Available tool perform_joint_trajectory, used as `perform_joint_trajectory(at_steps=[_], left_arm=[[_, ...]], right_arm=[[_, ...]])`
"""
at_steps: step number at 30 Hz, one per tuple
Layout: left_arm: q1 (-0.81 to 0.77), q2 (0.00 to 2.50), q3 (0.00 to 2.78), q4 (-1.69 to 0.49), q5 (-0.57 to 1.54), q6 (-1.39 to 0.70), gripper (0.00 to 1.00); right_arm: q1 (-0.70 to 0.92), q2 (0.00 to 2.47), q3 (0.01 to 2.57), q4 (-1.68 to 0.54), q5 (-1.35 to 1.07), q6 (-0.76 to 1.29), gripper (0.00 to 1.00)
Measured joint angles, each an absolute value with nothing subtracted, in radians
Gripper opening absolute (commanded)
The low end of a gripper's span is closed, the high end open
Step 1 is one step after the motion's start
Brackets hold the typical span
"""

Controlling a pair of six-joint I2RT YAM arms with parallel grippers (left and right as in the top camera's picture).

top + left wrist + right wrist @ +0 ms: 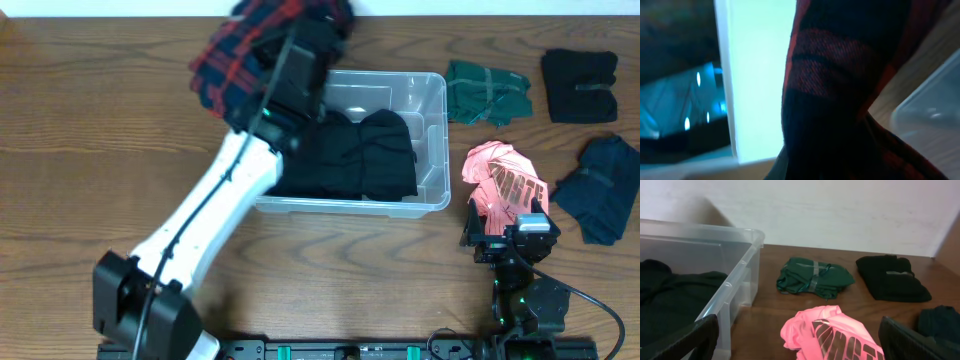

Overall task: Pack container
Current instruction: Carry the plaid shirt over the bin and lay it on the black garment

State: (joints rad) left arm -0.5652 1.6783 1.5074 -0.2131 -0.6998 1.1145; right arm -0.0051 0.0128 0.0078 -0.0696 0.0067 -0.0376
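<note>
The clear plastic container (432, 110) stands mid-table with black clothes (350, 150) folded inside. My left gripper (296, 52) is shut on a red-and-black plaid garment (245, 55) and holds it in the air over the container's far left corner. In the left wrist view the plaid cloth (840, 90) hangs down the middle of the frame and hides the fingers; a corner of the container (930, 115) shows at the right. My right gripper (510, 238) is open and empty, raised above the table at the near edge of a pink shirt (505, 180). In the right wrist view its fingers (797, 325) flank the pink shirt (840, 337), with the container (742, 255) at the left.
A folded green garment (487, 92) and a folded black garment (580, 85) lie at the back right, also shown in the right wrist view as the green one (812, 277) and the black one (892, 277). A navy garment (605, 190) lies at the far right.
</note>
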Motion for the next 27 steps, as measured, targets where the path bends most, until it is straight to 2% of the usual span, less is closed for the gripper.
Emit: perform_joint_trajectory(at_steps=[4,9,12,18,27], left_arm=[[-0.696,1.654,1.507,-0.268,-0.702,1.06,0.06],[-0.788,1.653,1.507,-0.48,-0.65,0.953,0.06],[-0.789,1.653,1.507,-0.598,-0.57,0.908,0.06],[-0.751,1.653,1.506,-0.621,-0.437,0.891,0.06],[-0.694,1.653,1.506,-0.621,-0.216,1.047,0.06]], right_arm=[[-0.005,0.013,0.008,-0.07,0.006,-0.038,0.99],[-0.005,0.012,0.008,-0.07,0.006,-0.038,0.99],[-0.005,0.012,0.008,-0.07,0.006,-0.038,0.99],[-0.005,0.012,0.008,-0.07,0.006,-0.038,0.99],[-0.005,0.012,0.008,-0.07,0.006,-0.038,0.99]])
